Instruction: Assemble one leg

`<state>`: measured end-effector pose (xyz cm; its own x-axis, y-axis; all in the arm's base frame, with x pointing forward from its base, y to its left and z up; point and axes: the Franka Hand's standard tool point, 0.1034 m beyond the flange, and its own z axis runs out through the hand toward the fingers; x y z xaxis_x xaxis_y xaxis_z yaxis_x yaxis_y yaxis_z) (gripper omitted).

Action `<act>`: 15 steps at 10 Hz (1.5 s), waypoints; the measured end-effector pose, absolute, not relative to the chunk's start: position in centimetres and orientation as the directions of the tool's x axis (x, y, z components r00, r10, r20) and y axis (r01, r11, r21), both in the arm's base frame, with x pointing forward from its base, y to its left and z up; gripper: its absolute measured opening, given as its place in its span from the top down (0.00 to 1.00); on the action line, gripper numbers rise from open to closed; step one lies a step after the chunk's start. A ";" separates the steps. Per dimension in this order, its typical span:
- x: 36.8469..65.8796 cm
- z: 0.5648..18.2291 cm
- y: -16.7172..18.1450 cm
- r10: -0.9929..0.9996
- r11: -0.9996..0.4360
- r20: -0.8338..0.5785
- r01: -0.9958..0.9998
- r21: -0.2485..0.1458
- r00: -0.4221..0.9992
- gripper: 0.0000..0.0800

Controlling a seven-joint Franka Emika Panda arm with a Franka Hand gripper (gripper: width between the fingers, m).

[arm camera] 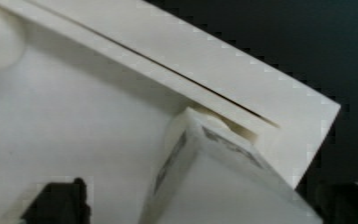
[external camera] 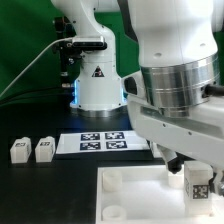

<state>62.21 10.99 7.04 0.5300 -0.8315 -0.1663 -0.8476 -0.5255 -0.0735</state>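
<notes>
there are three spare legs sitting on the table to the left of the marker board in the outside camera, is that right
Not three: the exterior view shows two spare legs, one and another, standing side by side at the exterior view's left of the marker board. The rest holds.

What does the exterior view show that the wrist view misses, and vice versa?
Only the exterior view shows two small white plastic tagged leg blocks on the black table, the flat white marker board and the robot's base. Only the wrist view shows the large white plate's edge close up. Both show that plate and a tagged leg over it.
</notes>
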 end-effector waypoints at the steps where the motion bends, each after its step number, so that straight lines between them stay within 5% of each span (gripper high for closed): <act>1: 62.2 7.0 10.9 -0.807 -0.563 -0.162 -0.823 -0.080 0.568 0.19; 4: 62.2 7.0 11.0 -0.553 -0.817 -0.117 -0.564 -0.122 0.825 0.19; 7: 62.3 7.3 12.6 -0.204 -0.972 -0.036 -0.207 -0.111 0.978 0.19; 9: 62.3 7.2 12.4 -0.232 -0.966 -0.040 -0.235 -0.110 0.972 0.53; 13: 62.3 7.1 11.9 -0.447 -0.886 -0.068 -0.452 -0.098 0.892 0.63; 15: 62.6 7.4 11.6 -0.703 -0.698 -0.116 -0.712 -0.083 0.702 0.63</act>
